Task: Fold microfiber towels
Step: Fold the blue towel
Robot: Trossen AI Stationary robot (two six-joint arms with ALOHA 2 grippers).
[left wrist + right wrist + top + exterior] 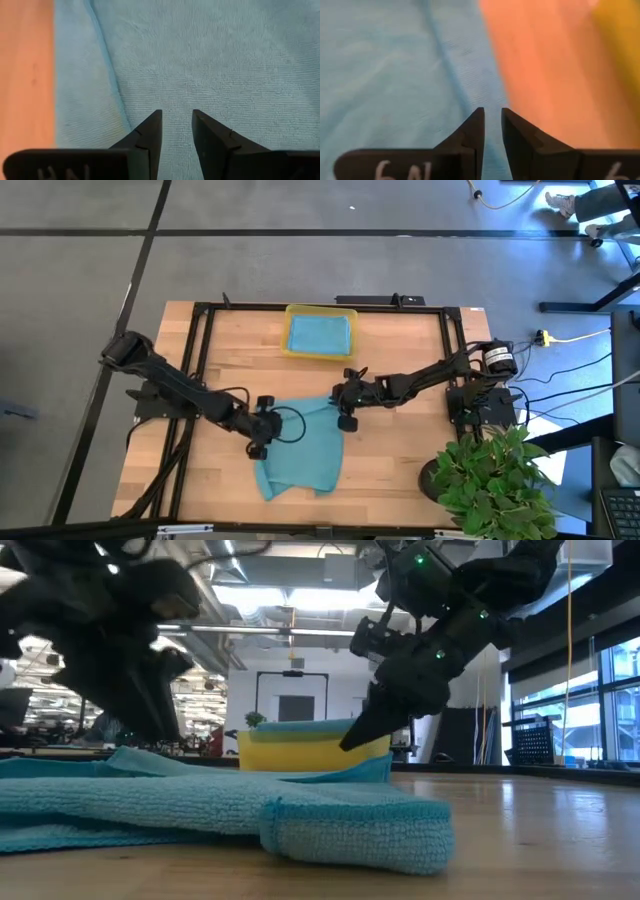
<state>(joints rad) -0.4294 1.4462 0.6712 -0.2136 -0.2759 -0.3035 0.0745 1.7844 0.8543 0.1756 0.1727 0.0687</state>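
Observation:
A teal-blue microfiber towel (300, 450) lies on the wooden table near its middle, partly doubled over, with a thick rolled fold at its near edge (350, 830). My left gripper (258, 446) hangs over the towel's left part. Its fingers (176, 112) are open and only flat cloth shows between them. My right gripper (347, 420) stands over the towel's far right edge, beside bare wood. Its fingers (492, 110) are a narrow gap apart. In the low view its tips (348, 744) hang clear above the cloth.
A translucent yellow tray (290, 345) stands at the table's far middle with a blue towel (320, 332) in it. A potted plant (490, 480) fills the near right corner. Black frame rails (200, 350) run along the table's sides. Bare wood lies right of the towel.

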